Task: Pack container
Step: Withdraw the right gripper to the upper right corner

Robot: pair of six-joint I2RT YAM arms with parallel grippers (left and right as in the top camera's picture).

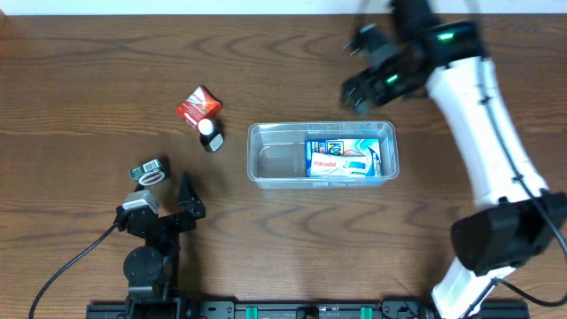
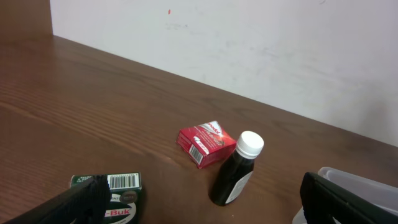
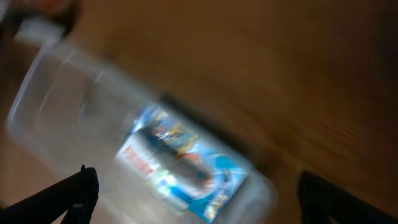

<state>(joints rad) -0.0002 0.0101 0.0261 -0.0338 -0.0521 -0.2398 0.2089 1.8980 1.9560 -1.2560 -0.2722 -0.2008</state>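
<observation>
The clear plastic container (image 1: 266,159) stands at mid table with a blue packet (image 1: 354,146) and a white-and-red Panadol box (image 1: 332,165) in its right half. It shows blurred in the right wrist view (image 3: 56,81). My right gripper (image 1: 365,81) is open and empty, above the table just behind the container's right end. My left gripper (image 1: 177,206) is open and empty near the front left, next to a green box (image 1: 150,172). A red box (image 1: 197,105) and a dark bottle with a white cap (image 1: 210,135) lie left of the container.
The left wrist view shows the red box (image 2: 206,144), the bottle (image 2: 237,168), the green box (image 2: 118,190) and a corner of the container (image 2: 364,183) before a white wall. A black cable (image 1: 66,266) runs from the left gripper.
</observation>
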